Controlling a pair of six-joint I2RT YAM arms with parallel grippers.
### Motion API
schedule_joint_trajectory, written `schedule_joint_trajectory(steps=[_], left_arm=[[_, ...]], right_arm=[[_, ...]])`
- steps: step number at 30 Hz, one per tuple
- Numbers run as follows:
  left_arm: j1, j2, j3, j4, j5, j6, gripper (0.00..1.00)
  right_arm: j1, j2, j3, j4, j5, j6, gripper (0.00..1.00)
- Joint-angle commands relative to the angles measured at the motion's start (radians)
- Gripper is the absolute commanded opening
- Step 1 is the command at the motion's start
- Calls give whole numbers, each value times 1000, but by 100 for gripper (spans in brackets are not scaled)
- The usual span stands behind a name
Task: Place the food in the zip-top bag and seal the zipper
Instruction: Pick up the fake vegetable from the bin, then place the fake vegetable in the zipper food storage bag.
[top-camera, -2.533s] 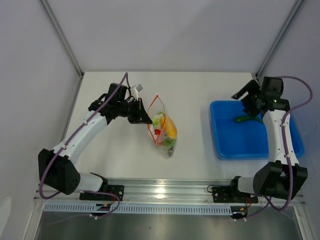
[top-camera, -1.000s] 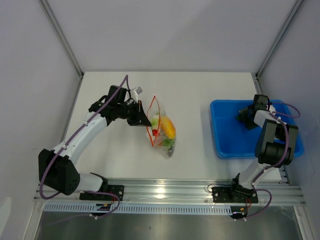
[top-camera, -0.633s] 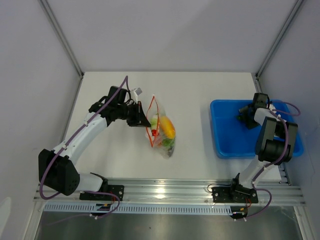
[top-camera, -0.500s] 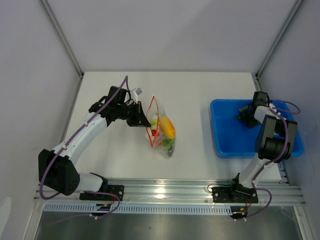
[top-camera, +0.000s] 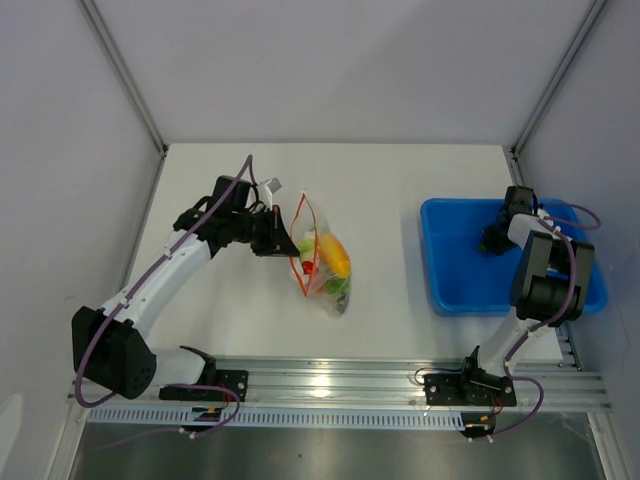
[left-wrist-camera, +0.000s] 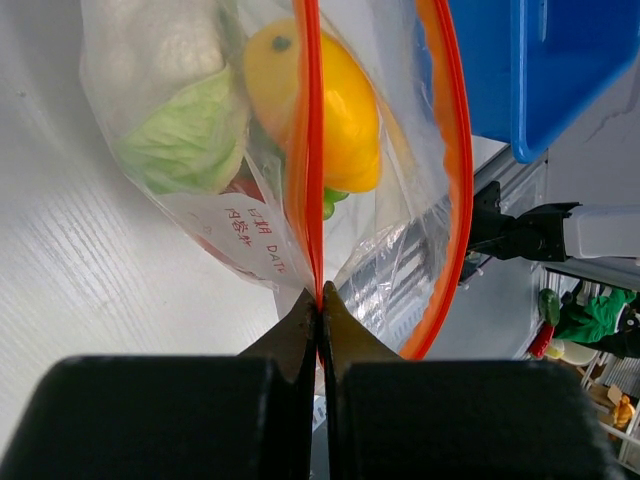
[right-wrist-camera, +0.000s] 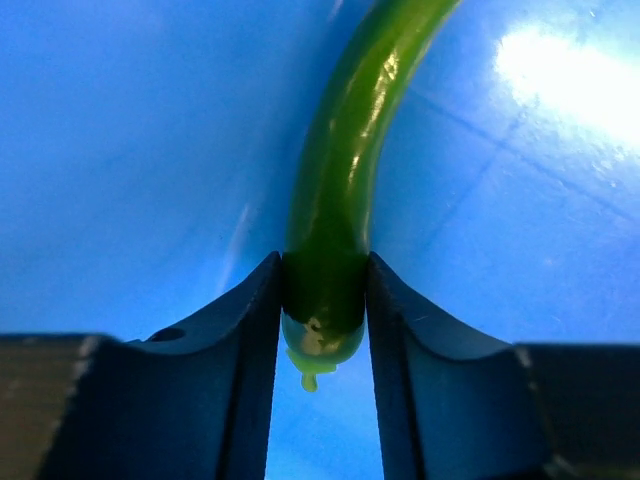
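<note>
Your left gripper (left-wrist-camera: 318, 295) is pinched fully together on the zipper (left-wrist-camera: 312, 150) of the zip-top bag (top-camera: 325, 270). The bag lies left of centre on the table (top-camera: 400, 180) and holds a yellow fruit (left-wrist-camera: 335, 100) and a lettuce leaf (left-wrist-camera: 195, 135). Your right gripper (right-wrist-camera: 322, 290), at the far right inside the blue tray (top-camera: 455, 290), clamps one end of a slim green pepper (right-wrist-camera: 345, 170).
</note>
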Motion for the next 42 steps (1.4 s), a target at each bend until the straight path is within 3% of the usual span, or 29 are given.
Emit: schedule_joint_trajectory(steps=[1, 9, 19, 25, 29, 30, 35, 42], left_arm=[[6, -41, -21, 10, 7, 13, 1], [6, -64, -47, 26, 18, 4, 1], [6, -33, -21, 40, 55, -2, 1], [6, -13, -7, 38, 67, -3, 0], [6, 2, 9, 30, 75, -8, 1], [6, 4, 10, 32, 78, -11, 1], [6, 5, 28, 21, 76, -16, 1], [6, -9, 59, 4, 68, -26, 1]], right_arm=[[6, -18, -58, -48, 27, -22, 35], [11, -104, -126, -56, 2, -52, 1], [83, -387, -147, -114, -114, -134, 0], [208, -565, -74, -126, -261, -261, 0], [323, -572, 15, -102, -453, -328, 0], [345, -555, 33, -100, -563, -336, 0], [549, -497, 182, -70, -740, -371, 0], [710, -380, 308, 39, -1082, -291, 0]])
